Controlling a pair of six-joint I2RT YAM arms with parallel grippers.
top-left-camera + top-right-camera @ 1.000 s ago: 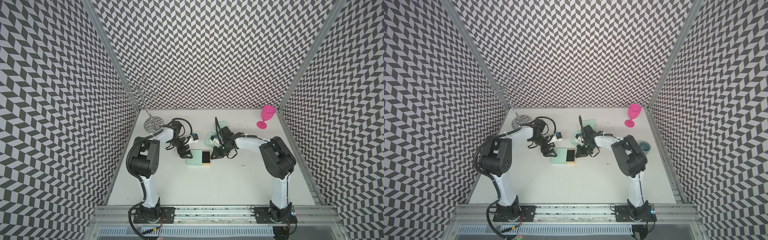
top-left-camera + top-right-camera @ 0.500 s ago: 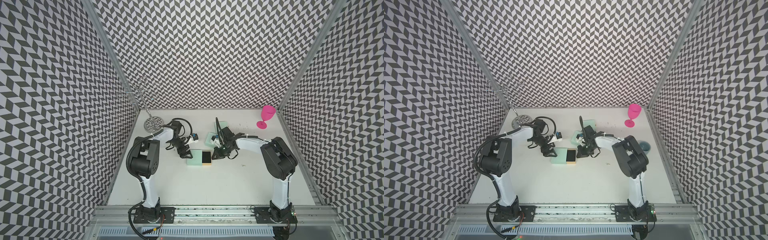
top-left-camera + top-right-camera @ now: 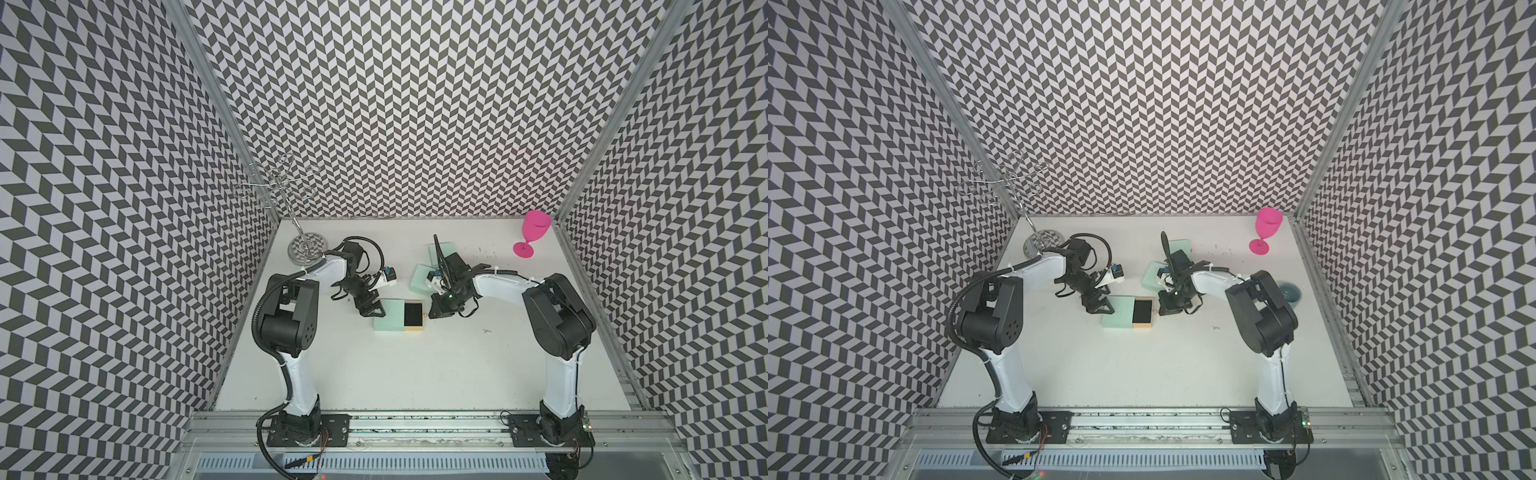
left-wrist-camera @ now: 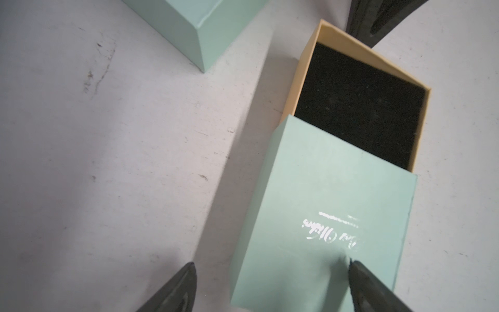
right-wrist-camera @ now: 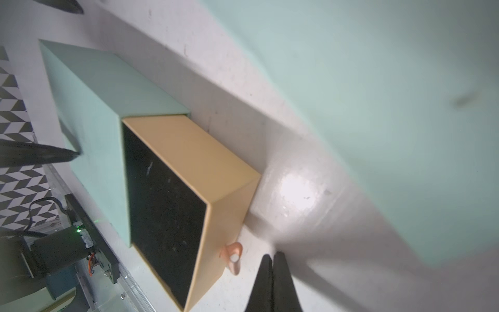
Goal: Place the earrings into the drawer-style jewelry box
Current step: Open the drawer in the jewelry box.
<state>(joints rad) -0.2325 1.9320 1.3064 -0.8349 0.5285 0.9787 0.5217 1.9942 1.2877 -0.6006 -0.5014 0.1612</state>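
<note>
The jewelry box (image 3: 388,315) (image 3: 1118,312) lies mid-table, a mint-green sleeve (image 4: 324,216) with its tan drawer (image 4: 359,108) slid out and its black lining bare. My left gripper (image 3: 371,309) (image 4: 271,267) is open, with one fingertip (image 4: 356,270) on the sleeve's top and the other over the table beside it. My right gripper (image 3: 433,313) (image 5: 272,258) is shut and empty. It sits just beside the drawer's small pull loop (image 5: 233,258). A tiny silvery earring (image 3: 486,331) (image 3: 1215,328) lies on the table to the right of the drawer.
Two more mint-green boxes (image 3: 441,250) (image 3: 420,279) lie behind my right gripper. A pink goblet (image 3: 534,232) stands at the back right, a wire stand (image 3: 305,249) at the back left, and a blue-grey bowl (image 3: 1289,291) by the right wall.
The right arm has shifted very slightly. The drawer has slid out slightly further. The sleeve and the left gripper stay as they were.
</note>
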